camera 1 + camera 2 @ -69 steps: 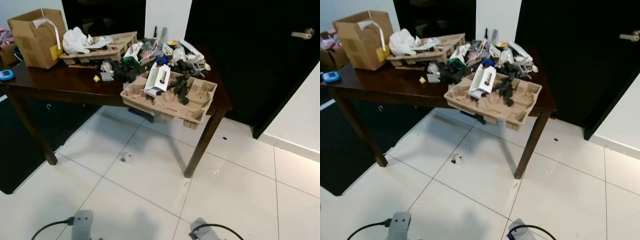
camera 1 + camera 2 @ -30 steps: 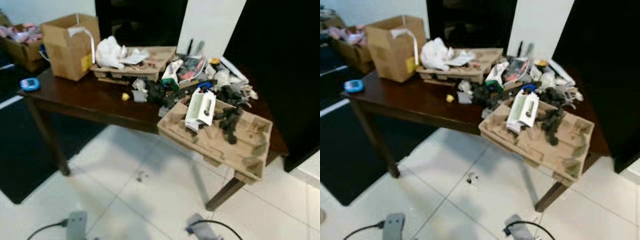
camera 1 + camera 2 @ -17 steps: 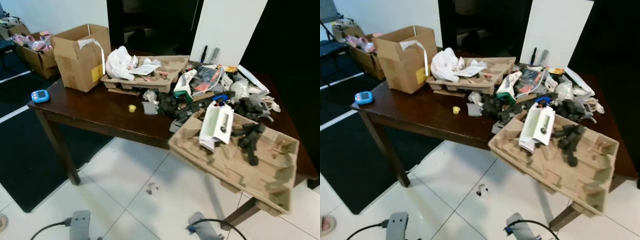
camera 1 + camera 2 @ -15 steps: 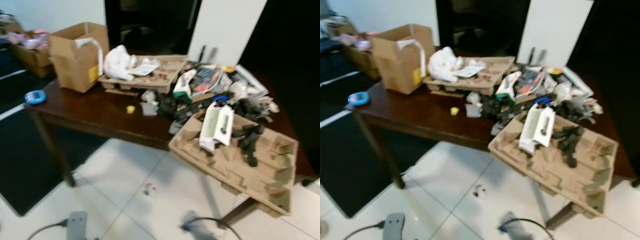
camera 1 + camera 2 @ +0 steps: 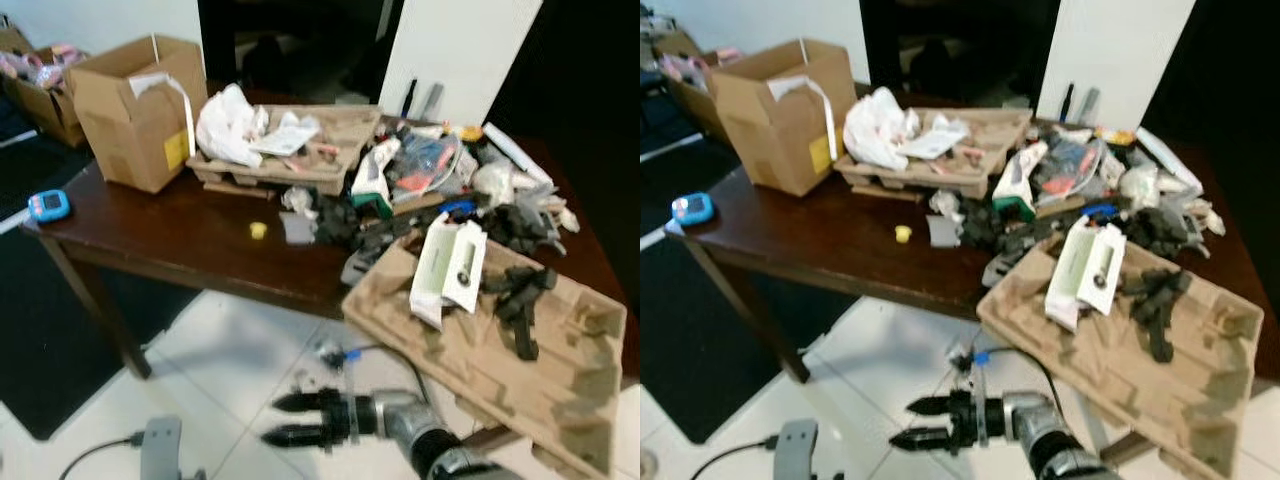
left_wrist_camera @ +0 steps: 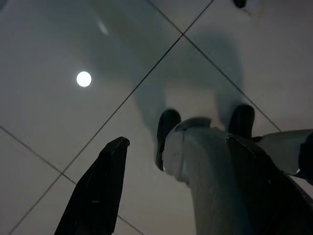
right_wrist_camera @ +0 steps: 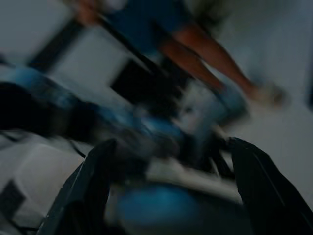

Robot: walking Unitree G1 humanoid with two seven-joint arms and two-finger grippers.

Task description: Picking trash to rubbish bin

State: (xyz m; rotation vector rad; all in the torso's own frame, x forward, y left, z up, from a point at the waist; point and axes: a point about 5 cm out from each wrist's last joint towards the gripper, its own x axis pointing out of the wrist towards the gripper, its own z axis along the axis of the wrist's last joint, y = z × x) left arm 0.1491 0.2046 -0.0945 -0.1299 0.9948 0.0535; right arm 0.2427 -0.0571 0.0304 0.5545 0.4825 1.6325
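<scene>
A dark wooden table (image 5: 180, 235) is heaped with litter: a crumpled white plastic bag (image 5: 228, 122), black foam bits (image 5: 520, 295) and wrappers (image 5: 425, 160). A brown pulp tray (image 5: 500, 370) overhangs the near right edge with a white carton (image 5: 448, 268) lying in it. My right gripper (image 5: 272, 420) is raised below the table edge, pointing left, open and holding nothing. Its wrist view is blurred, and black fingers (image 7: 93, 186) frame a person's legs. My left gripper (image 6: 176, 142) hangs open over the floor tiles.
A second pulp tray (image 5: 330, 150) sits at the back of the table beside an open cardboard box (image 5: 135, 95). A blue gadget (image 5: 48, 205) and a yellow bit (image 5: 258, 230) lie on the wood. A dark rug (image 5: 40, 340) covers the floor at left.
My right arm has risen from the bottom edge into view, its gripper pointing left under the table edge. The camera has come closer to the table and shifted.
</scene>
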